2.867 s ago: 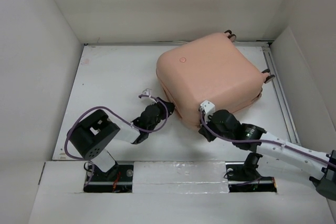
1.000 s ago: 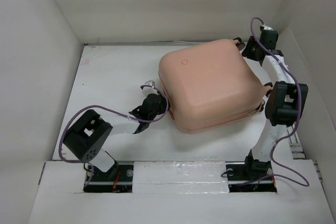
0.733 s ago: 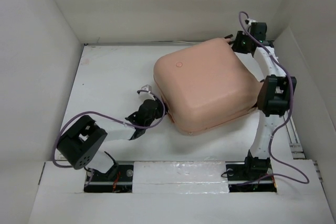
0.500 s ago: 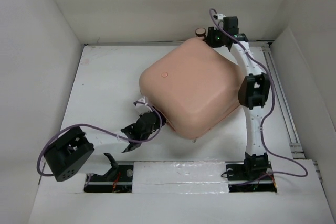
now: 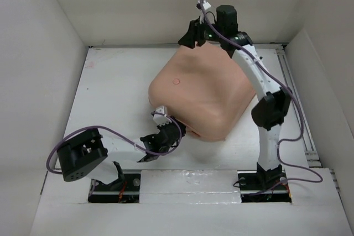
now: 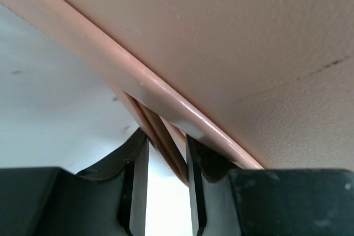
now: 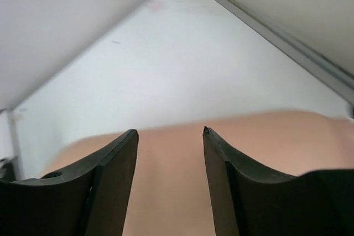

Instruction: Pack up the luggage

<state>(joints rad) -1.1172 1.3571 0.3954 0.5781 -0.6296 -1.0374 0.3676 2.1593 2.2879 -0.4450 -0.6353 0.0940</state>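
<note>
Since 0.5 s ago the right gripper (image 7: 168, 136) swung left; its 2 fingers stand wide and empty over the far edge of the luggage (image 5: 204, 92). The left gripper (image 6: 163, 142) has narrow fingers around the near rim, and I cannot tell if they pinch it. The luggage lies closed on the table (image 5: 116, 87).

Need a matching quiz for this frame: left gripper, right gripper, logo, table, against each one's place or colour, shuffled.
Things:
1. left gripper
2. right gripper
3. logo
4. table

Place or colour:
A. on the top face of the luggage
B. white, under the luggage
C. at the luggage's far edge, by the back wall
D. at the luggage's near edge, straddling its seam

Pairs: 1-D, 2-C, 3-A, 4-B
</note>
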